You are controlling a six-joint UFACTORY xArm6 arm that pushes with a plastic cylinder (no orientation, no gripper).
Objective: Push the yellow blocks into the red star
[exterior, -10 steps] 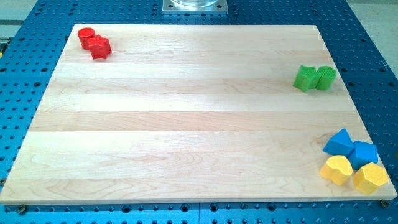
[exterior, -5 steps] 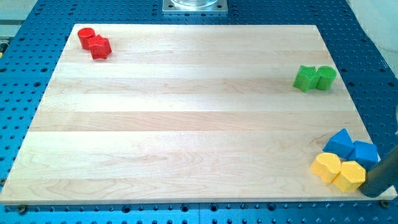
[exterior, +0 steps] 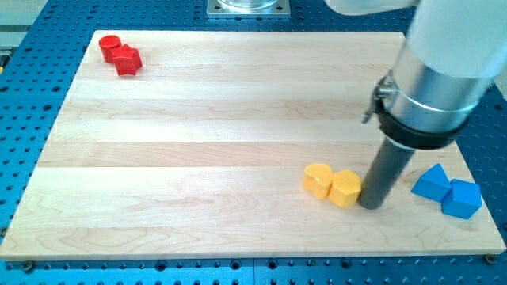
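Two yellow blocks lie side by side near the view's bottom right: a rounded yellow block (exterior: 318, 180) and a yellow hexagon-like block (exterior: 345, 188), touching each other. My tip (exterior: 369, 204) rests on the board right against the right side of the yellow hexagon-like block. The red star (exterior: 127, 60) sits at the board's top left corner, touching a red cylinder (exterior: 110, 47). The arm's body hides the area at the right edge where the green blocks were.
A blue triangular block (exterior: 432, 183) and a blue block (exterior: 463, 198) sit together at the view's bottom right, to the right of my tip. The wooden board (exterior: 198, 142) lies on a blue perforated table.
The arm has swept in from the bottom right. My tip has pushed both yellow blocks leftward, away from the blue blocks. The green blocks are now hidden by the arm.
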